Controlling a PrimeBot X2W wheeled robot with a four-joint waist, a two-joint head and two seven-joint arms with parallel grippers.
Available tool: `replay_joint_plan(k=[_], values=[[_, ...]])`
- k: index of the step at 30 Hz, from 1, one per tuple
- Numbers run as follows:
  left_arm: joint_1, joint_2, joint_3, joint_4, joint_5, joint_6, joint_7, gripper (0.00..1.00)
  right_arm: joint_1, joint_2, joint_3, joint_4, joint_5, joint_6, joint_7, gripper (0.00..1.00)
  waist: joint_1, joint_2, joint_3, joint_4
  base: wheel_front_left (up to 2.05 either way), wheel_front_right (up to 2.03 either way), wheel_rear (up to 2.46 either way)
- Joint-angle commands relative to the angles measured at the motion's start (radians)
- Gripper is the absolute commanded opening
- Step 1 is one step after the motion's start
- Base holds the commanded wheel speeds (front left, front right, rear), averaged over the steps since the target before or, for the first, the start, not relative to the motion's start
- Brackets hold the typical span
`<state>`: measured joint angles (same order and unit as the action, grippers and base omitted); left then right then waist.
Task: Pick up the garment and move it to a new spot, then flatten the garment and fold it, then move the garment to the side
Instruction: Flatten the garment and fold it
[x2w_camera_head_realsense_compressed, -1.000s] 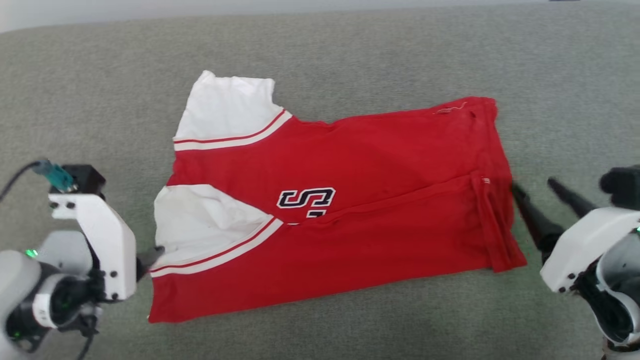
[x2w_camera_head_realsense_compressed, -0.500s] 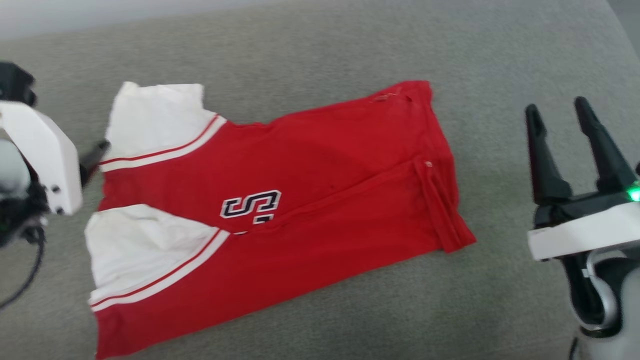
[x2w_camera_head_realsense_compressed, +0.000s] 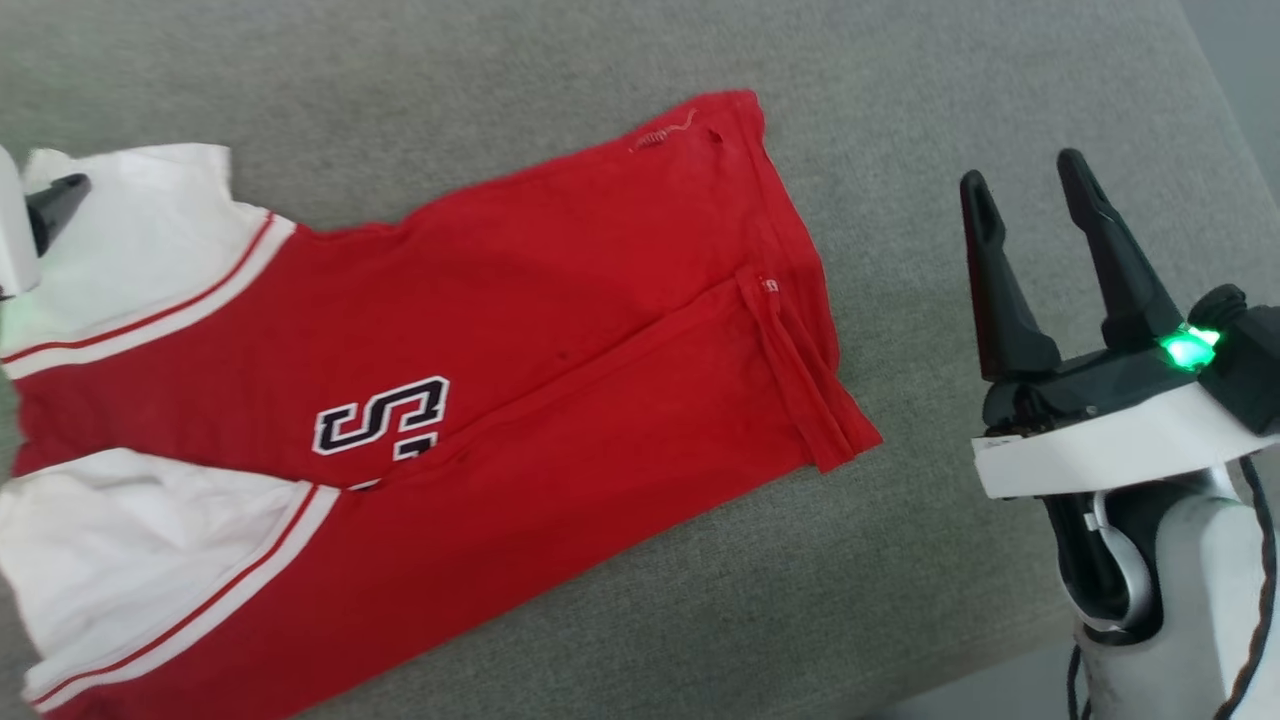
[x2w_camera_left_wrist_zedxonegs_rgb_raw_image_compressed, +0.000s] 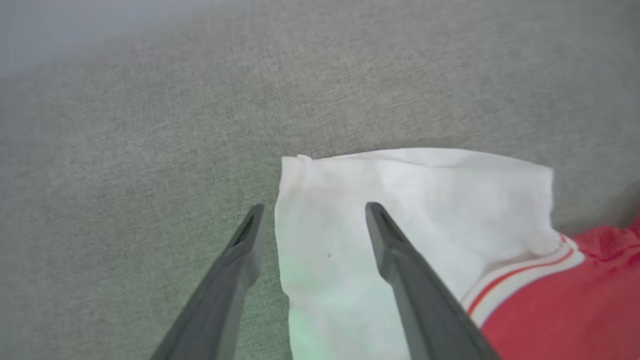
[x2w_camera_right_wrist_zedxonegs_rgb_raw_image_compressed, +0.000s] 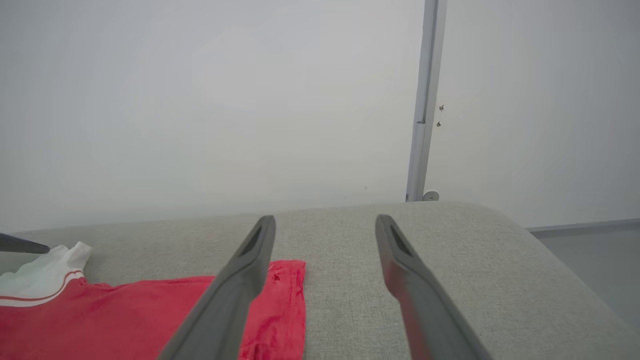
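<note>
Red garment (x2w_camera_head_realsense_compressed: 480, 380) lies folded on the grey cushion (x2w_camera_head_realsense_compressed: 900, 600), ungripped.
Head view: it lies flat at centre-left; the right gripper (x2w_camera_head_realsense_compressed: 1023, 170) stands wide open and empty, right of the hem (x2w_camera_head_realsense_compressed: 790, 290), apart. Left wrist view: the left gripper (x2w_camera_left_wrist_zedxonegs_rgb_raw_image_compressed: 316, 207), spread wide and empty, straddles the far white sleeve (x2w_camera_left_wrist_zedxonegs_rgb_raw_image_compressed: 440, 200) at its edge. Right wrist view: jaws parted, hem at left.

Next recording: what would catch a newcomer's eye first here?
The red garment with white sleeves lies spread over the grey upholstered surface, across the head view's left and middle. The right gripper stands open beside its hem, clear of the cloth; the left gripper, open, straddles the edge of the far sleeve.
</note>
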<state>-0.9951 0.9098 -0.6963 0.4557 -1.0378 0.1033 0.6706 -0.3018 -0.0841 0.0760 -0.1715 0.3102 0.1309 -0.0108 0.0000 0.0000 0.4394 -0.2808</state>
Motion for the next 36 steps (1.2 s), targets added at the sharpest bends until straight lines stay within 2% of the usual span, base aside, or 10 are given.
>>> replay_joint_plan(k=[1, 5, 8, 10, 11, 12, 14, 19, 27, 36], values=[[-0.032, -0.007, -0.004, 0.040, 0.018, -0.004, 0.012, 1.00, -0.018, 0.007, 0.007, 0.004, 0.006, 0.000, -0.006, 1.00, 0.0000, 0.0000, 0.035, -0.026, 0.00, 0.00, 0.00], [-0.074, -0.034, -0.022, 0.137, 0.027, -0.017, 0.039, 1.00, -0.045, 0.008, 0.027, 0.015, 0.008, 0.000, 0.006, 1.00, 0.0000, 0.0000, 0.064, -0.036, 0.00, 0.00, 0.00], [-0.077, -0.058, -0.039, 0.190, 0.030, -0.015, 0.067, 1.00, -0.061, 0.001, 0.033, 0.021, 0.009, 0.000, 0.008, 1.00, 0.0000, 0.0000, 0.074, -0.036, 0.00, 0.00, 0.00], [-0.065, -0.091, -0.052, 0.243, 0.004, -0.002, 0.125, 1.00, -0.077, -0.004, 0.040, 0.034, 0.015, 0.000, 0.019, 1.00, 0.0000, 0.0000, 0.081, -0.031, 0.00, 0.00, 0.00], [-0.058, -0.104, -0.066, 0.262, 0.003, -0.003, 0.159, 0.20, -0.089, -0.009, 0.044, 0.040, 0.017, 0.000, 0.024, 1.00, 0.0000, 0.0000, 0.083, -0.029, 0.00, 0.00, 0.00], [-0.055, -0.116, -0.076, 0.278, 0.003, 0.003, 0.184, 0.00, -0.104, -0.015, 0.045, 0.048, 0.018, 0.000, 0.030, 1.00, 0.0000, 0.0000, 0.086, -0.025, 0.00, 0.00, 0.00], [-0.062, -0.139, -0.087, 0.295, -0.001, 0.001, 0.214, 0.00, -0.135, -0.030, 0.065, 0.077, 0.031, 0.000, 0.059, 1.00, 0.0000, 0.0000, 0.093, -0.017, 0.00, 0.00, 0.00], [-0.109, -0.189, -0.090, 0.313, 0.012, -0.011, 0.188, 0.00, -0.268, -0.083, 0.124, 0.172, 0.079, 0.000, 0.157, 1.00, 0.0000, 0.0000, 0.109, 0.012, 0.00, 0.00, 0.00], [-0.161, -0.262, -0.100, 0.363, 0.020, -0.054, 0.149, 0.00, -0.515, -0.171, 0.245, 0.446, 0.162, 0.000, 0.380, 1.00, 0.0000, 0.0000, 0.125, 0.065, 0.00, 0.00, 0.00], [-0.203, -0.324, -0.104, 0.431, 0.023, -0.094, 0.117, 0.00, -0.681, -0.170, 0.396, 0.725, 0.274, 0.000, 0.652, 1.00, 0.0000, 0.0000, 0.132, 0.111, 0.00, 0.00, 0.00]])
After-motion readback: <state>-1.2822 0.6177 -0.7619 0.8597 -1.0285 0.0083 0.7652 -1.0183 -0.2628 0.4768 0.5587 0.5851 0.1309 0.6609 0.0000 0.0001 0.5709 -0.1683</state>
